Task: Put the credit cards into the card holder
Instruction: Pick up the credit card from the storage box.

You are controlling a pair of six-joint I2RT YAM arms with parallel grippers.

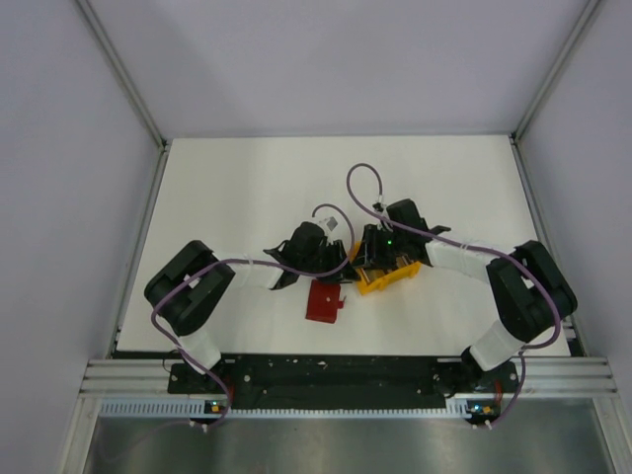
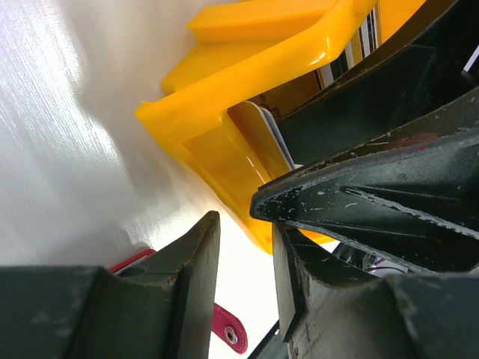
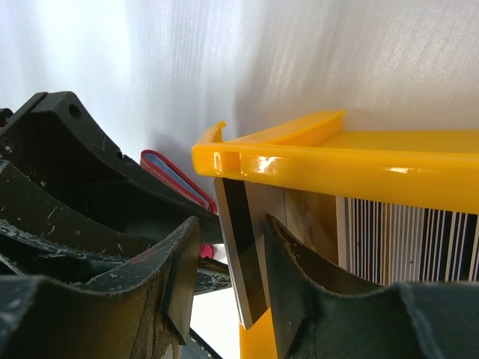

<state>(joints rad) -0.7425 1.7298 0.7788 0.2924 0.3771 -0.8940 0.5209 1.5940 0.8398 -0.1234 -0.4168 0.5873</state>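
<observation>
Between the part-open jaws of my right pincer (image 3: 228, 277) stands a credit card (image 3: 238, 232), unclamped, inside the yellow bin (image 3: 337, 161). My left pincer (image 2: 243, 247) is part open and empty. Card holder (image 1: 322, 299) lies just beside the bin; I judge nothing is loaded yet.

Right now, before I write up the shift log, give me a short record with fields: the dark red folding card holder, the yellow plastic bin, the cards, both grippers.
card holder: dark red folding case, lying on the white table next to the bin
bin: yellow plastic, thin plastic cards standing inside
right gripper: at the bin, open, fingers either side of one dark-edged card
left gripper: open, empty, close to the bin
</observation>
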